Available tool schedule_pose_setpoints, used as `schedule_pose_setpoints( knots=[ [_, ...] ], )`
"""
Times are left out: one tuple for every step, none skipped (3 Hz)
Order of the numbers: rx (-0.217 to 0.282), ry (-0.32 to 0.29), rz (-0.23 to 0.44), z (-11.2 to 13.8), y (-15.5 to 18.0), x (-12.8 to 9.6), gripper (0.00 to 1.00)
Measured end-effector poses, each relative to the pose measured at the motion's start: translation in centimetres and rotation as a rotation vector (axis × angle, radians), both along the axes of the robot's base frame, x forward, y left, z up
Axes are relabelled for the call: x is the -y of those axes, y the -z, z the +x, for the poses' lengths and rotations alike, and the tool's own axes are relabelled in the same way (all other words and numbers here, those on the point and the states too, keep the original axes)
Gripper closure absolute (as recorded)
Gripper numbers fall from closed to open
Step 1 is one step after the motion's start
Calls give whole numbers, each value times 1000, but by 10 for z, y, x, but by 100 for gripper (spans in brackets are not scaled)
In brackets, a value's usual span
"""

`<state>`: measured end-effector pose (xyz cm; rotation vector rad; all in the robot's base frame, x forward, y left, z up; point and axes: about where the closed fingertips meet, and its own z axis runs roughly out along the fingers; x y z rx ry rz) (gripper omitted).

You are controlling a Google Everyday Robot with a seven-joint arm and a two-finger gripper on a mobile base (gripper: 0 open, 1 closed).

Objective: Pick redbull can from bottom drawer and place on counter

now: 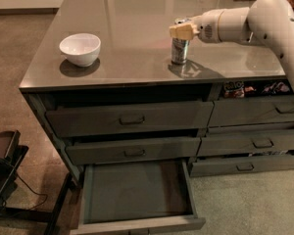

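The redbull can [179,52] stands upright on the surface [132,13] near its front edge. The tool [183,31] is right at the can's top; whether it grips cannot be told. The bottom drawer [137,192] stands pulled out.

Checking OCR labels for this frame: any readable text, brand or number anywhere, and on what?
No text reads clearly.
redbull can, standing on the counter with the end effector at its top: label too blurred.
Packets in the slot below the counter edge: white lettering, unreadable.
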<state>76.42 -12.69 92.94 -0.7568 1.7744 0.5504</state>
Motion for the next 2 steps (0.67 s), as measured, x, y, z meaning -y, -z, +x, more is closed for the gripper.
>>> schedule_pose_setpoints(
  knots=[
    [0,0,0,0,0,0,35],
    [0,0,0,0,0,0,11]
  ],
)
